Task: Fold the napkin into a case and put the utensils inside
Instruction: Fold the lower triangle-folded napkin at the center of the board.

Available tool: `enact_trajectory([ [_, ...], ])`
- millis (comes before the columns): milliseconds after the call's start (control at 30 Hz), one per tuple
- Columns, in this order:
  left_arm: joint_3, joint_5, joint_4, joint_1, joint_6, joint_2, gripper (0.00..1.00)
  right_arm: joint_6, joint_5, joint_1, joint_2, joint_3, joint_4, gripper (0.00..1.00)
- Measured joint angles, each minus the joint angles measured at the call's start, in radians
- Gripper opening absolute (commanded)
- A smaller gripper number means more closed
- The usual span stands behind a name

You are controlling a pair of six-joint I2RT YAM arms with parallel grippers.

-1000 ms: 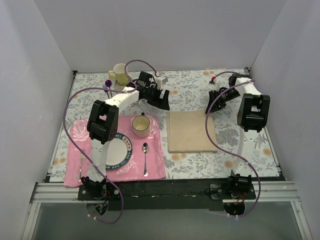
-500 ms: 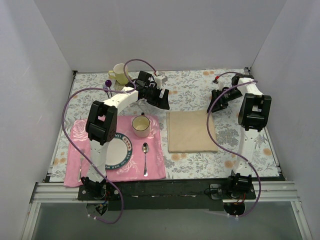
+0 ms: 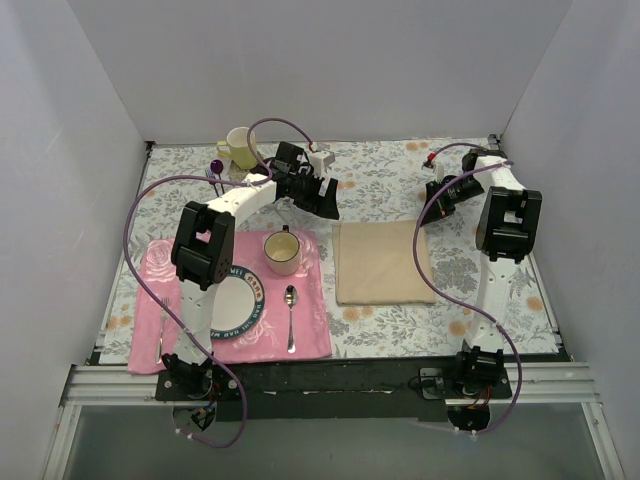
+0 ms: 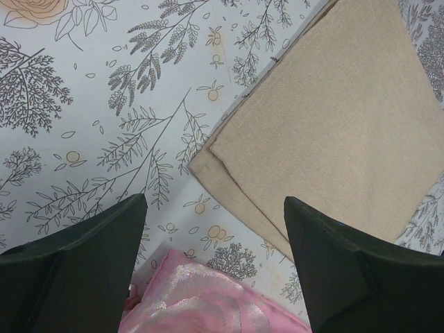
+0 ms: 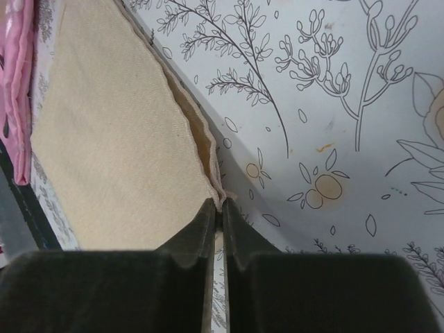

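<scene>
Overhead view: the right tool (image 3: 430,208) is showing only as a dark mass, its fingertips too small to separate there. The left arm is covering part of the plate (image 3: 243,312) but not the fork (image 3: 160,340) lying left of it. The spoon (image 3: 290,318) is lying in full view on the pink placemat (image 3: 312,338), right of the plate.

The napkin (image 3: 383,262) is lying flat on the flower-printed worktop (image 3: 390,180), just right of the placemat. Its edges are showing at least two layers in both wrist views. Each wrist view is cutting it off at the frame edge.

Right wrist view: the right tool (image 5: 221,207) is sitting low, fingers (image 5: 187,236) pressed almost together, pinching the tip of the napkin's (image 5: 104,152) far right corner.

Left arm: elbow raised, forearm reaching away from the base. The left tool (image 3: 325,203) is hanging above the napkin's far left corner. Left wrist view: the left tool (image 4: 215,201) is spread wide and gripping nothing, with the napkin's (image 4: 333,132) corner and a piece of the placemat (image 4: 194,305) lying between its fingers (image 4: 83,270).
</scene>
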Motion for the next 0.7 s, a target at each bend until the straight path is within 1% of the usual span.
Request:
enact_trajectory([
  [200, 0.000, -0.002, 0.000, 0.000, 0.000, 0.000, 0.80, -0.084, -0.022, 0.006, -0.022, -0.019, -0.019, 0.01],
  [367, 0.000, -0.007, 0.000, 0.001, -0.001, 0.000, 0.81, -0.165, -0.028, 0.019, -0.126, -0.126, -0.021, 0.01],
  [700, 0.000, -0.023, 0.000, 0.014, -0.022, 0.000, 0.81, -0.364, -0.019, 0.064, -0.362, -0.385, 0.084, 0.01],
])
